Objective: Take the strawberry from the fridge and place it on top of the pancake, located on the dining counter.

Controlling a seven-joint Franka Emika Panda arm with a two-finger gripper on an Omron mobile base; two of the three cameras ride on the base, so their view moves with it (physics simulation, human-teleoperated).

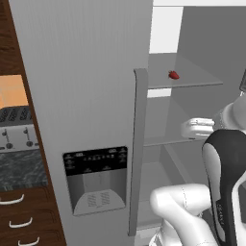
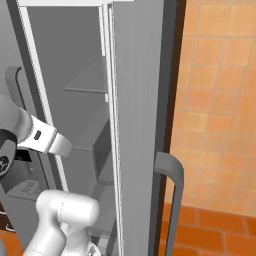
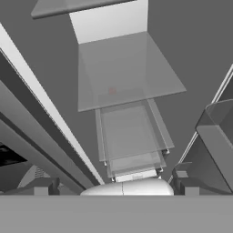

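**Reach into fridge – berry not yet taken**

White arm segments crowd the foreground of both base views, bent toward the open right side of the tall grey steel two-door fridge. Its left door, with black dispenser panel and long vertical handle, is shut. The tiny red strawberry sits on an upper clear shelf, lower than the arm's wrist. In the hand view it shows as a faint reddish spot through the shelf. Two dark fingertips of the pincer stand wide apart – open, holding nothing.

Judgement: approach step. Next move calls for keeping the hand above shelf level and advancing over the berry.
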